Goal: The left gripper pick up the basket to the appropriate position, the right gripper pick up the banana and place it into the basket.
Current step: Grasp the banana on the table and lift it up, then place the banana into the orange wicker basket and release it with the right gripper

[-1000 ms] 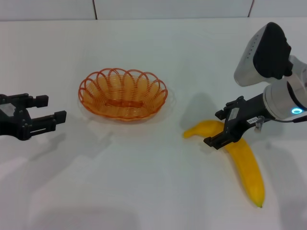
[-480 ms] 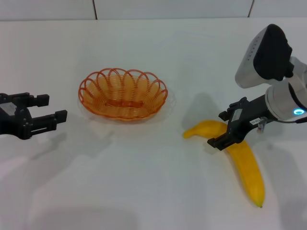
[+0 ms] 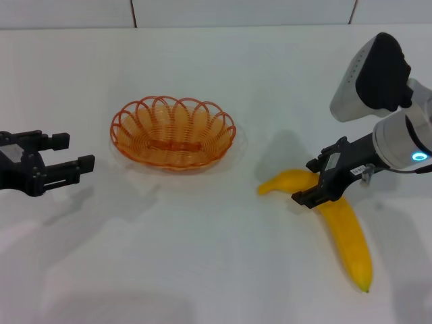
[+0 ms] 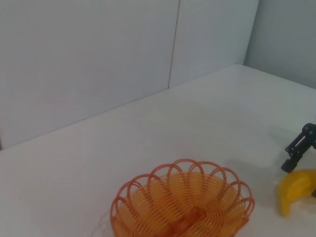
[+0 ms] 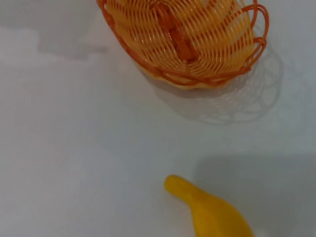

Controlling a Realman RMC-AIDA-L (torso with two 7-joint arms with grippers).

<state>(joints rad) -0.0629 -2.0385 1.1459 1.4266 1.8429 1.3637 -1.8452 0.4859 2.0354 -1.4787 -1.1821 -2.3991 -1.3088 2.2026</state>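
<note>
The banana is large, smooth and bright yellow, curved, lying flat on the white table well right of the orange wire basket. The right gripper straddles its upper bend with fingers spread apart. The left gripper hovers spread wide, left of the basket.

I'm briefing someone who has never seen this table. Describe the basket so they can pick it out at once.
On the white table, look toward the far middle, between the left gripper at the left edge and the right gripper over the banana. There sits the basket, empty and touched by neither gripper. It is the only orange thing: a shallow oval of wire with a looped, scalloped rim.
</note>
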